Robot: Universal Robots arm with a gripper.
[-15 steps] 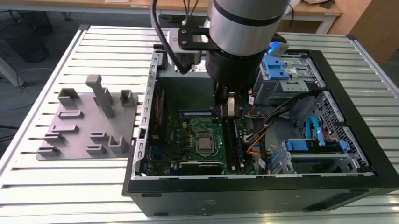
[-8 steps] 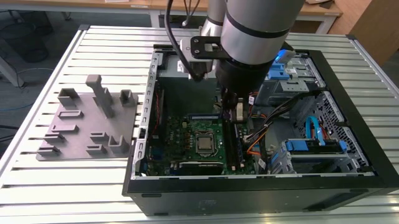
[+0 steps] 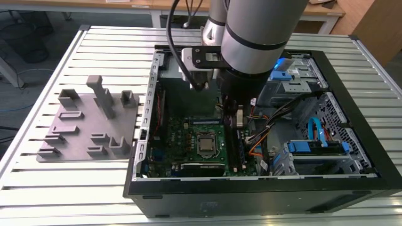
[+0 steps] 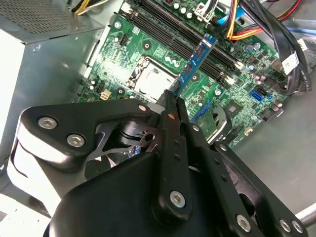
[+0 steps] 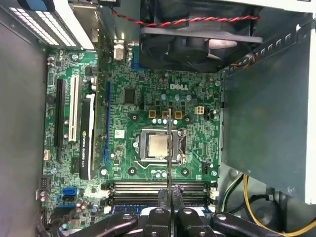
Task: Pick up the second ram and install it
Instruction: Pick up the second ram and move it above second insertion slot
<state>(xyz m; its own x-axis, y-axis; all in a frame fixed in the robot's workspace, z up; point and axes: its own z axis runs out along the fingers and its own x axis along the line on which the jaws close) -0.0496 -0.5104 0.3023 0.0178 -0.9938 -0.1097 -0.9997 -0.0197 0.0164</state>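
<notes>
The arm's black fingers (image 4: 173, 143) are pressed together on one end of the second ram (image 4: 197, 61), a long, thin, dark blue memory stick with a small white label. The stick juts from their tips toward the green motherboard (image 5: 197, 108) inside the open black computer case (image 3: 251, 200), which stands at the slatted metal table's (image 3: 63, 188) edge on the exterior view's right. In the first wrist view the stick appears edge-on as a thin line over the square silver processor socket (image 5: 158, 146), near the long black memory slots (image 5: 148, 187) along the board's edge. Since the pinch takes only a short end, the stick could probably pivot or slip. In the second wrist view it lies crosswise to the slots, so a misaligned push might jam its contacts or snag the orange and yellow cables (image 4: 237, 29) close by. The contact edge, the slot latches and the stick's height above the board cannot be made out, and in the exterior view the grasp shows only dimly below the arm's grey body.
</notes>
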